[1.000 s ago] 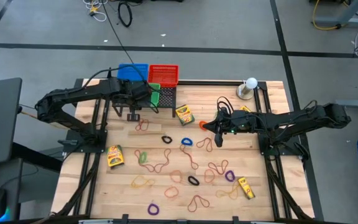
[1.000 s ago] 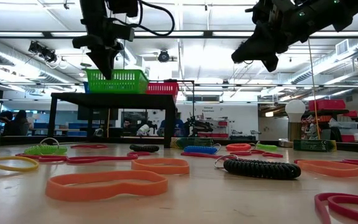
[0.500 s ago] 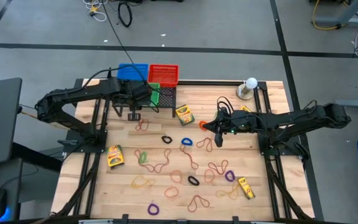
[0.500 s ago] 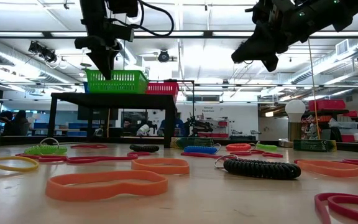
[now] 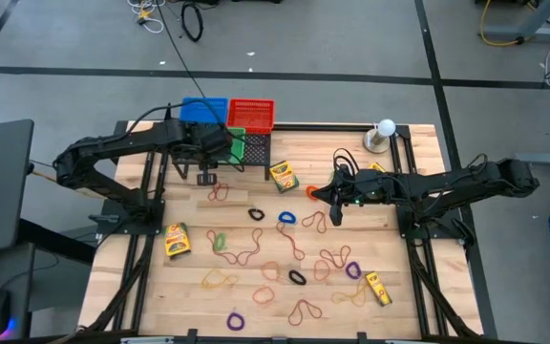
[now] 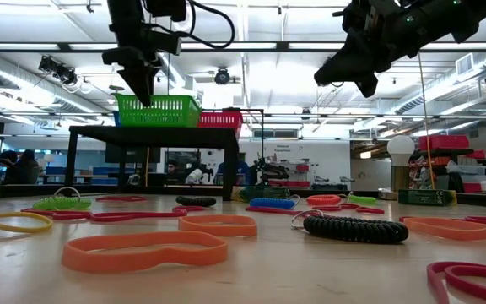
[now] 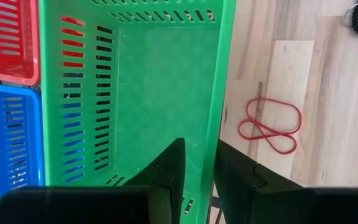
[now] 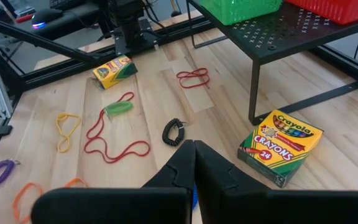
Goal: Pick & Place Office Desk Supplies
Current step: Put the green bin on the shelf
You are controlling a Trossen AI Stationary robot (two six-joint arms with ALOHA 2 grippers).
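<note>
Green basket (image 7: 160,87), red basket (image 5: 251,113), blue basket (image 5: 203,110), white ball (image 5: 386,127).

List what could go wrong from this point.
1. The left pincer hangs right over the green basket, its fingers either side of the wall; lowering or swinging could catch the rim and drag the basket off the black shelf.
2. The right pincer is shut above the table; reaching toward the baskets, it might clip the crayon box or the shelf's leg beside it.
</note>
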